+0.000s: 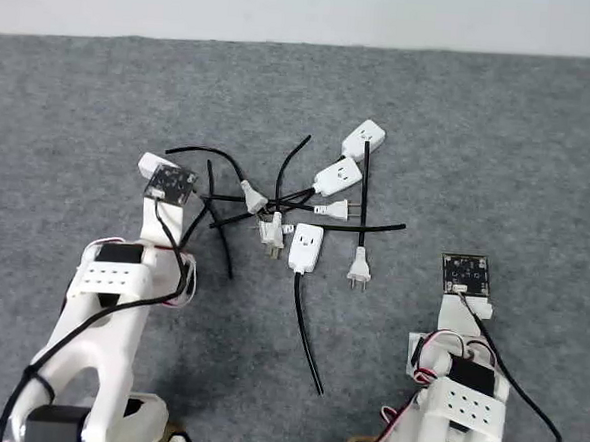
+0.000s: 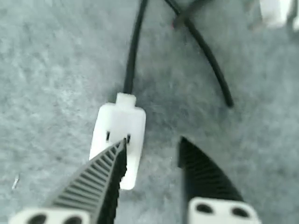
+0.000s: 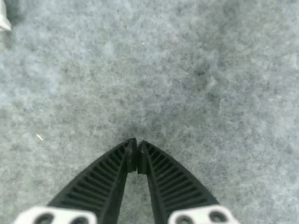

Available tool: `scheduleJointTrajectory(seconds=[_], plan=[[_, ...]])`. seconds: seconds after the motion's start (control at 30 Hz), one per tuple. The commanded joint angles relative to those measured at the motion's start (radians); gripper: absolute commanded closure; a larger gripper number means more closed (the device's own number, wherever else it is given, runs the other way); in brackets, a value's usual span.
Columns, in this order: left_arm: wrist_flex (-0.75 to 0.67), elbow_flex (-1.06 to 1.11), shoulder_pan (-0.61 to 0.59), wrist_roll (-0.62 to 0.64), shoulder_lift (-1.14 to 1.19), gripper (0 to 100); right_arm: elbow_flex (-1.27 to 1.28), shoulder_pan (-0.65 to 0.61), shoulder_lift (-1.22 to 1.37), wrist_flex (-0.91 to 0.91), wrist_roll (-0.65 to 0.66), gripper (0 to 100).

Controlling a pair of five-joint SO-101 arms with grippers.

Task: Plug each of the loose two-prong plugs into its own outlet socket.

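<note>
My left gripper (image 2: 152, 144) is open just above a white outlet socket (image 2: 119, 135) that lies flat on the grey mat with its two slots showing and a black cord running away from it. One finger overlaps the socket's edge and the other stands beside it. In the high view this socket (image 1: 155, 162) peeks out at the far left by the left arm's wrist. My right gripper (image 3: 137, 143) is shut on nothing, tips over bare mat. Loose two-prong plugs (image 1: 359, 270) (image 1: 253, 195) (image 1: 271, 232) lie among tangled cords at the centre, with three more sockets (image 1: 305, 247) (image 1: 337, 176) (image 1: 363, 139).
Black cords (image 1: 304, 327) cross and loop between the two arms at mid-table. A small white plug (image 1: 334, 210) lies within the tangle. The grey mat (image 1: 519, 165) is bare at the right and far back, ending at a pale wall.
</note>
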Motion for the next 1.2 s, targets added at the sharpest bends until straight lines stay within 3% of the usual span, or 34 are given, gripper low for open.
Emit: scheduleJointTrajectory(seconds=[0.0,0.3,0.6,0.87,1.17], plan=[[0.091,-0.058,-0.006,-0.041,-0.115,76,-0.014,0.005,-0.018,0.002,0.014,99.0],[0.092,-0.01,-0.015,-0.132,-0.176,76,-0.014,0.005,-0.018,0.002,0.014,99.0],[-0.015,0.116,-0.021,-0.153,-0.176,76,-0.014,0.007,-0.018,0.002,0.009,99.0],[-0.078,0.151,-0.11,-0.213,-0.176,76,-0.014,0.01,-0.018,0.002,0.008,99.0],[-0.015,0.117,-0.115,-0.302,-0.187,76,-0.014,0.01,-0.018,0.002,0.008,99.0]])
